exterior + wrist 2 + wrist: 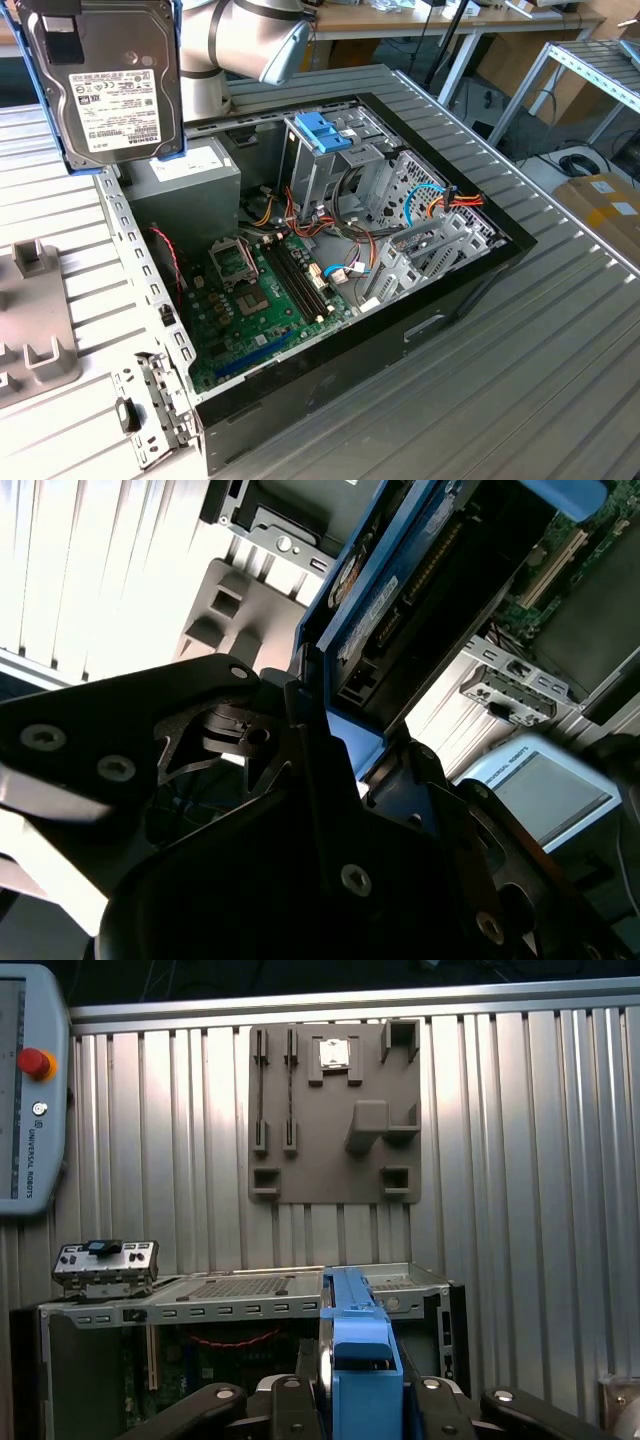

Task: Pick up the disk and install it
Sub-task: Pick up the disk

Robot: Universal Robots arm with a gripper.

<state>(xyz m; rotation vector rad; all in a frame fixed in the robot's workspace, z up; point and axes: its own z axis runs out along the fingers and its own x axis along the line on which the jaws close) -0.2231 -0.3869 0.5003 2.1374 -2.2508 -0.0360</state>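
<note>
I had the dark grey, white-labelled disk point(105, 80) in its light-blue frame held high at the exterior view's far left, fingers point(298, 1408) closed on it. Pick-up looked done; installing would call for squaring it to the grey metal drive cage point(305, 185).

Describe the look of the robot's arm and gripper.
The arm is made of thick, rounded tubular sections in smooth silver-grey. The gripper is matte black, built from flat angular linked plates on each side and studded with small bright screw heads.
</note>
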